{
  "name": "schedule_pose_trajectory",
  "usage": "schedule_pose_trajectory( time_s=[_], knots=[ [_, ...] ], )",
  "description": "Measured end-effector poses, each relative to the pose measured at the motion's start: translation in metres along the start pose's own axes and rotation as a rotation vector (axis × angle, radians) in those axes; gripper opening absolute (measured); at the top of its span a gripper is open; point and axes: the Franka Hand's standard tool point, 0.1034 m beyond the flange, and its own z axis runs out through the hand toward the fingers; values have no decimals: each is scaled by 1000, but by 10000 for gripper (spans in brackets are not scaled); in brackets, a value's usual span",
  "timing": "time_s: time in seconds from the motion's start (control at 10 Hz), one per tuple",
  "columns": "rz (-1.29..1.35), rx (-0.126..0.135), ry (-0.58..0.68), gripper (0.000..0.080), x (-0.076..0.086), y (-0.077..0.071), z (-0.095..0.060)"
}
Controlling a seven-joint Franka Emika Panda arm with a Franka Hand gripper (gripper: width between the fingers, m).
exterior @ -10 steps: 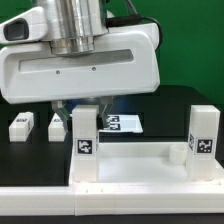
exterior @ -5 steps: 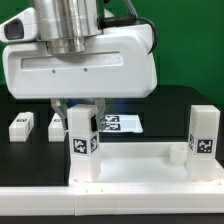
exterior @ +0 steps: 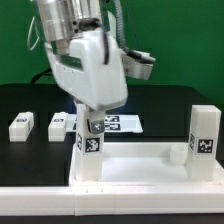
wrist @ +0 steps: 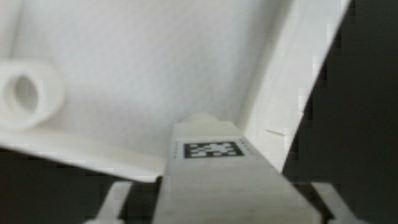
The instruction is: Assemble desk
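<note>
Pincer (exterior: 92, 124) is closed on a leg (exterior: 89, 144), which stands upright at the tabletop's (exterior: 130, 165) corner on the exterior view's left. A second leg (exterior: 205, 135) stands at the right corner, and spare legs (exterior: 20, 125) lie apart on the worktop (exterior: 30, 100). The arm leans steeply, so I judge the main risk is side load. That could cock the leg in its seat and jam it, or drag the unclamped tabletop askew.

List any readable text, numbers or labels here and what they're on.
No words, brands or numbers readable.
Black-and-white square tags only, patterns not text: the leg in the claw, the upright leg, the marker board.
Two loose legs: marks too small to read.
</note>
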Motion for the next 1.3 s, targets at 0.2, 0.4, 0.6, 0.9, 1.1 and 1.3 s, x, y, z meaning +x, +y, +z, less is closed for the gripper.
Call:
schedule_pose_trajectory(
  time_s=[0.2, 0.4, 0.6, 0.9, 1.1, 1.3],
  knots=[
    [158, 11, 3, 293, 1, -1, -1],
    [260, 18, -8, 293, 2, -1, 0],
    [317, 19, -7, 293, 3, -1, 0],
    [447, 20, -4, 294, 5, -1, 1],
    [432, 19, -3, 303, 5, -1, 1],
    [418, 19, -5, 479, 4, -1, 1]
  ],
)
